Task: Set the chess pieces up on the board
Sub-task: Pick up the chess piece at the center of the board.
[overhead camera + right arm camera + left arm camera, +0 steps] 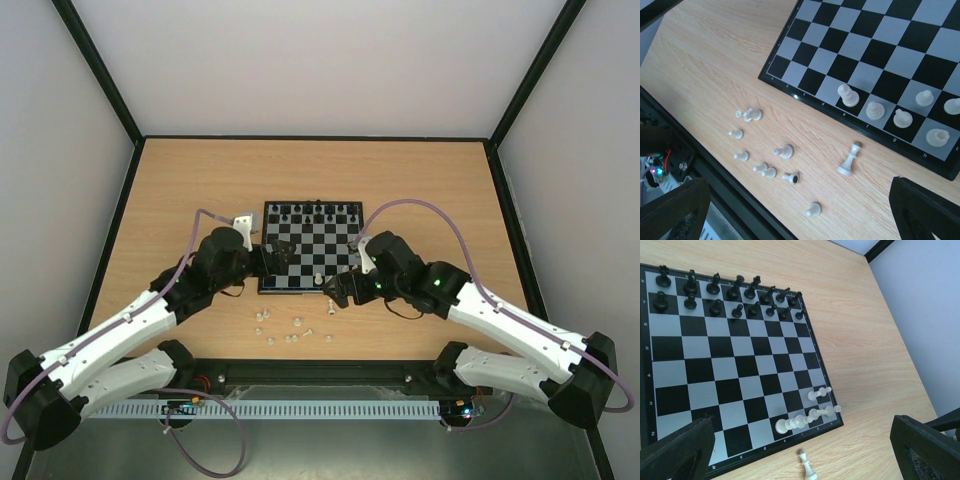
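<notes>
board (840, 65): square, black and pale checkered, thin black border; flat on the table.
placed white pieces (875, 110): six, upright, in the two rows at the board's near right corner.
tall white piece (849, 160): off the board, just beside its near edge, lying on its side.
loose white pieces (783, 151): seven or eight, scattered near that edge; some on their sides.

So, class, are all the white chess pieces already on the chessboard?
No: several white pieces lie loose on the wooden table, off the chessboard.
</notes>
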Tool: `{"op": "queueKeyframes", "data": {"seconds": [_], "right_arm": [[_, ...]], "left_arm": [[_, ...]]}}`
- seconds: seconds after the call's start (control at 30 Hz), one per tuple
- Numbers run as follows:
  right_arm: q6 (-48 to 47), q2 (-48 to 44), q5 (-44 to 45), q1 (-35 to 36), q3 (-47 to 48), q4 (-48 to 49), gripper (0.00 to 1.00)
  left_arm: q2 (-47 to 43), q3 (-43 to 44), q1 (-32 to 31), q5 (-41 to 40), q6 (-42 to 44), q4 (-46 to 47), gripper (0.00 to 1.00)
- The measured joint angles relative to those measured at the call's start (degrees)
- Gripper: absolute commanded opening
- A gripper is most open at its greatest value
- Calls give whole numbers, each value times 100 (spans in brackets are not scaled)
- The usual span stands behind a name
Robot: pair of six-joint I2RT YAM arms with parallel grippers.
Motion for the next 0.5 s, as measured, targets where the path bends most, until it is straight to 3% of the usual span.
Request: {"op": "queueKeyframes", "data": {"seconds": [0.5], "right_arm": [[118,-407,-63,0,-175,44,98]], "left_arm": [[-184,-382,-208,302,-50,33,99]]}}
